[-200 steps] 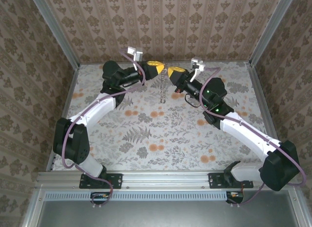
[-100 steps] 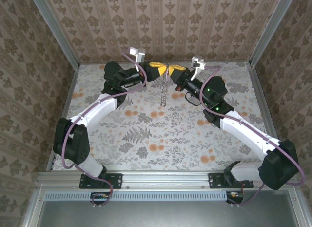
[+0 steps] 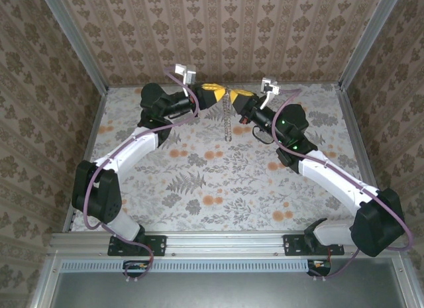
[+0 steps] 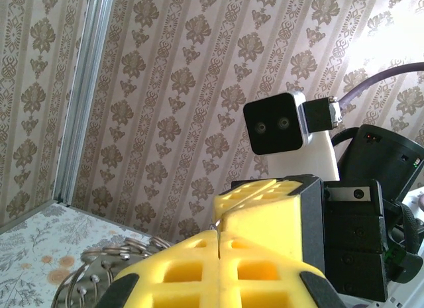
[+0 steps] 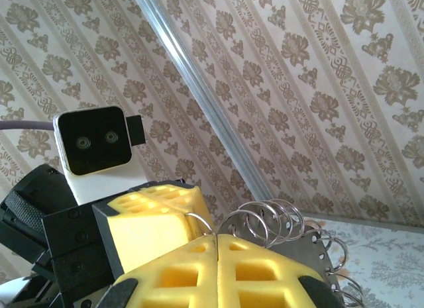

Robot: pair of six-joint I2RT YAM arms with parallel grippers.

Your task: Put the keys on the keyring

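At twelve o'clock on the flower-printed table [image 3: 165, 189], the left gripper [image 3: 214, 91] and right gripper [image 3: 237, 95] meet nose to nose. Each has its yellow, waffle-gridded fingers pressed together, apparently pinching the top of the keyring [image 3: 228, 119]. It hangs slack toward six o'clock, probably lifted clear so a key can be threaded on. The keyring is a string of thin, springy wire loops, grey and glinting.

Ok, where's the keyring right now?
Top view: the keyring hangs over the far centre of the table, from where the left end effector and right end effector meet.
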